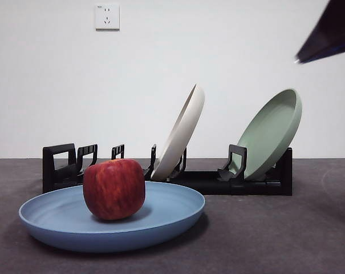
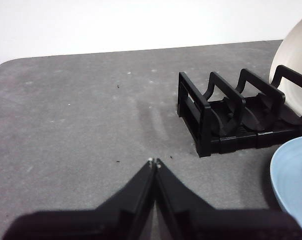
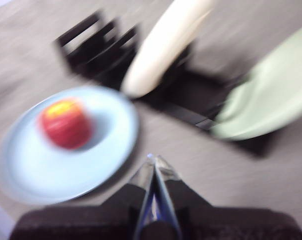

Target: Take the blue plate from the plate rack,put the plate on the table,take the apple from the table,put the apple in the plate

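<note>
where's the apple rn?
In the front view the apple sits upright in the blue plate on the table, left of centre, just in front of the plate rack's empty end; no tool touches it.

The left gripper (image 2: 153, 161) hangs low over the desk (image 2: 81, 115), jaws pressed together, holding nothing. The right gripper (image 3: 153, 159) is raised above the desk, jaws likewise closed and empty.
</note>
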You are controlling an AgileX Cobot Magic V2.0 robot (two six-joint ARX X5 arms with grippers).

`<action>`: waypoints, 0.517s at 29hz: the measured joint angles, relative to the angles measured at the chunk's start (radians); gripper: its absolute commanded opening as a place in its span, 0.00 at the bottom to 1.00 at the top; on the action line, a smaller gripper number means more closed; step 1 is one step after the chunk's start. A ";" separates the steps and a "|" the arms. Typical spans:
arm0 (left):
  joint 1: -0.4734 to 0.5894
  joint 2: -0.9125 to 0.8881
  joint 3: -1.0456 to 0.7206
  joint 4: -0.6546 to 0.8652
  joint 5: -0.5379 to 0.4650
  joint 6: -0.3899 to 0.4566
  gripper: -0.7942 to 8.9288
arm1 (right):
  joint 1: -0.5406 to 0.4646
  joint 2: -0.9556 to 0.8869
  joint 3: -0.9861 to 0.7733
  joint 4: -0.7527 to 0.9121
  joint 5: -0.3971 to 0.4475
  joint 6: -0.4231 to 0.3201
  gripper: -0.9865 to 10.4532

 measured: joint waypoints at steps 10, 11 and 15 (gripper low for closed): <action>0.000 0.000 0.000 0.000 0.000 0.000 0.08 | -0.471 -0.371 -0.078 0.009 0.003 -0.047 0.07; 0.000 0.000 0.000 0.000 0.000 0.000 0.08 | -0.481 -0.399 -0.100 0.011 0.003 -0.043 0.07; 0.000 0.000 0.000 0.000 0.000 0.000 0.08 | -0.490 -0.491 -0.196 0.081 0.003 -0.021 0.07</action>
